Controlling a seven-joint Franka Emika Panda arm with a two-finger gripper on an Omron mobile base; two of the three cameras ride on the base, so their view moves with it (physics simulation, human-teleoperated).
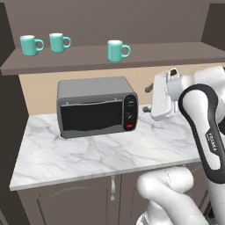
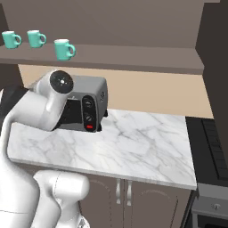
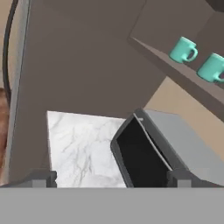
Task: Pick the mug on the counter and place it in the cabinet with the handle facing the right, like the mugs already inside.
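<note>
The jaws [image 3: 111, 178] are spread wide and hold nothing, low by the toaster oven [image 1: 94, 107] on the counter [image 1: 88, 154], and the teal mug [image 1: 116, 51] stands high above them on the cabinet shelf [image 1: 176, 55], handle pointing right.

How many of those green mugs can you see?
3, all on the cabinet shelf: far-left mug, second mug beside it, third mug above the toaster oven. Others could be hidden.
</note>
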